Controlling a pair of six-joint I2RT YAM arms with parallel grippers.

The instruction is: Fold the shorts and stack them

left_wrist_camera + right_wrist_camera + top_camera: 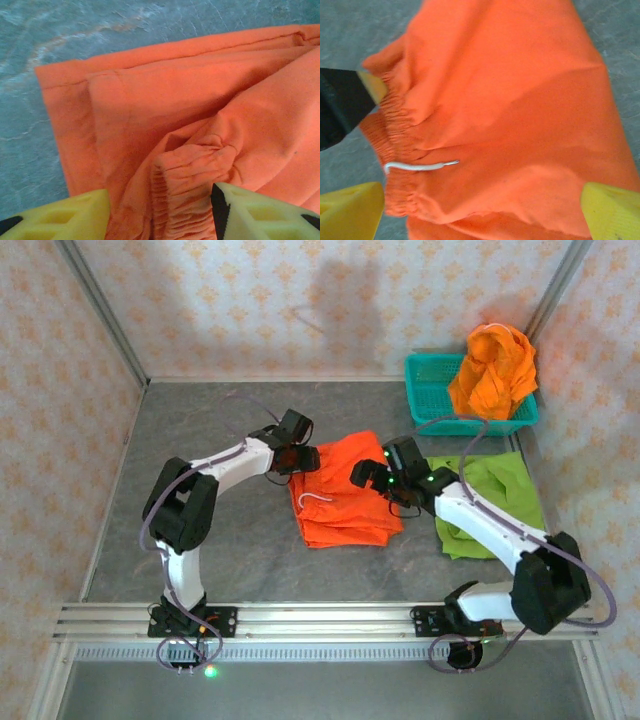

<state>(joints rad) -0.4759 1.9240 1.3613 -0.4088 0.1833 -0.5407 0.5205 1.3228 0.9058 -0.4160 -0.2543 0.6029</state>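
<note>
Left wrist: left pincer (159, 199) straddles orange shorts' (200, 95) gathered waistband (186, 162), grip unclear; right pincer (481, 196) wide open.

The light is bright and even, falling from above; a soft shadow (335, 300) lies on the back wall (200, 310). Both wrist views look slightly blurred, and the orange shorts (510, 115) are oversaturated.

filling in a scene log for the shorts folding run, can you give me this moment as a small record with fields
centre: orange shorts lying on the table, white drawstring showing
right of them: lime green shorts, also on the table
far right corner: teal basket with an orange bundle heaped in it
left end effector: open, fingers either side of the orange shorts' gathered waistband
right end effector: open, over the same shorts
</note>
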